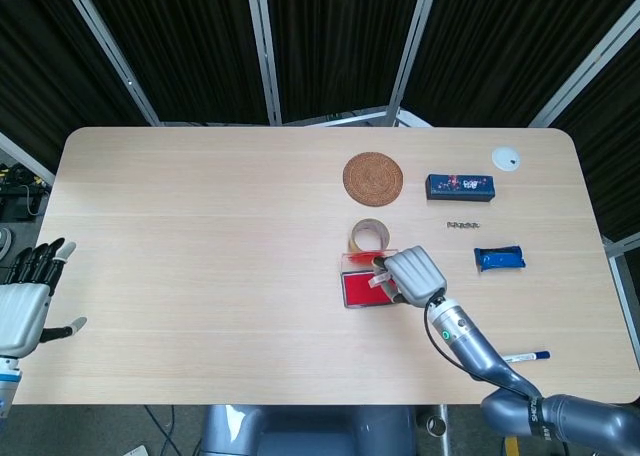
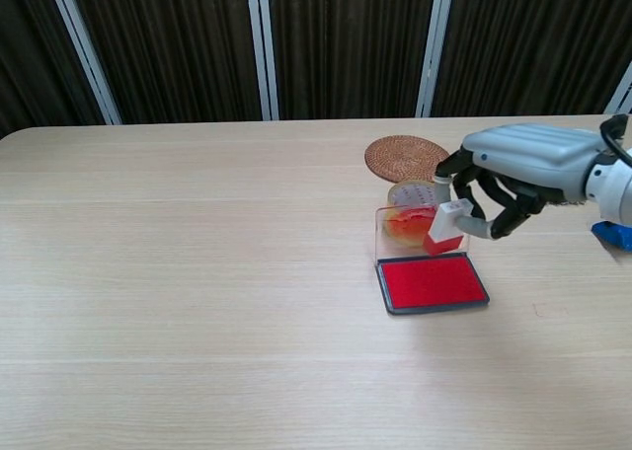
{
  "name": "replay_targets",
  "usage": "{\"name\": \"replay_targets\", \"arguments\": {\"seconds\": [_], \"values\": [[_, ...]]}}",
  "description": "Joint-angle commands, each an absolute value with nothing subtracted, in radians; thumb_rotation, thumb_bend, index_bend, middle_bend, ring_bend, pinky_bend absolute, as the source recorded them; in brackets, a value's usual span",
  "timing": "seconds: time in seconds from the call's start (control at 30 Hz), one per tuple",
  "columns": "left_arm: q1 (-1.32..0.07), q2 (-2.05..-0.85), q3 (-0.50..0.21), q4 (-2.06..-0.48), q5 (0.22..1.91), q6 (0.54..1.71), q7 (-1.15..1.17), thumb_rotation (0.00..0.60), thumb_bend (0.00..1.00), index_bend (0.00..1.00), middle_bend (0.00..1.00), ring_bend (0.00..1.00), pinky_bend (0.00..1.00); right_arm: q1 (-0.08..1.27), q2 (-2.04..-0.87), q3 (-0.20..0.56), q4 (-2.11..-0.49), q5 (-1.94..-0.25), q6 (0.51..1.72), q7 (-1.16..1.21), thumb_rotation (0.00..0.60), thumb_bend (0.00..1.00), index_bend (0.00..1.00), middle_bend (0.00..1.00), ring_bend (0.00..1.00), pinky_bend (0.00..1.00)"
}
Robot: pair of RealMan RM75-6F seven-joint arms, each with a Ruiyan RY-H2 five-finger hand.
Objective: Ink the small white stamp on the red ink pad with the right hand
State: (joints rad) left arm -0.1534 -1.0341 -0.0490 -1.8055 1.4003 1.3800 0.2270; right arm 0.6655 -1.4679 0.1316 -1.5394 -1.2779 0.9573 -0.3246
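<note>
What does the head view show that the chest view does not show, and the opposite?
Only the head view shows the left hand, open off the table's left edge, a white disc, a small chain and a pen.

Only the chest view shows that the stamp hangs tilted above the red ink pad, apart from it, with the pad's clear lid standing upright.

Both show the right hand holding the stamp, the woven coaster and the tape roll.

Woven coaster (image 1: pixel 373 178), tape roll (image 1: pixel 370 236), dark blue box (image 1: pixel 460 186), pen (image 1: pixel 526 357).
</note>
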Motion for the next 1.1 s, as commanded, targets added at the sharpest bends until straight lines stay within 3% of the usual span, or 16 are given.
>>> {"name": "replay_targets", "arguments": {"seconds": [0.03,0.57,1.1], "values": [[-0.157,-1.036,-0.051,-1.806,1.393,1.375,0.234,0.600,0.00,0.00,0.00,0.00,0.00,0.681,-1.505,0.132,-1.509,-1.279,0.941,-0.310,0.600,0.46,0.58,0.63,0.74,0.80],[-0.166,-1.045,-0.051,-1.801,1.370,1.358,0.251,0.600,0.00,0.00,0.00,0.00,0.00,0.712,-1.640,0.125,-1.340,-1.311,0.944,-0.284,0.600,0.48,0.59,0.63,0.74,0.80],[-0.170,-1.049,-0.048,-1.799,1.363,1.355,0.258,0.600,0.00,0.00,0.00,0.00,0.00,0.701,-1.675,0.107,-1.264,-1.301,0.928,-0.246,0.600,0.49,0.59,0.63,0.74,0.80]]}}
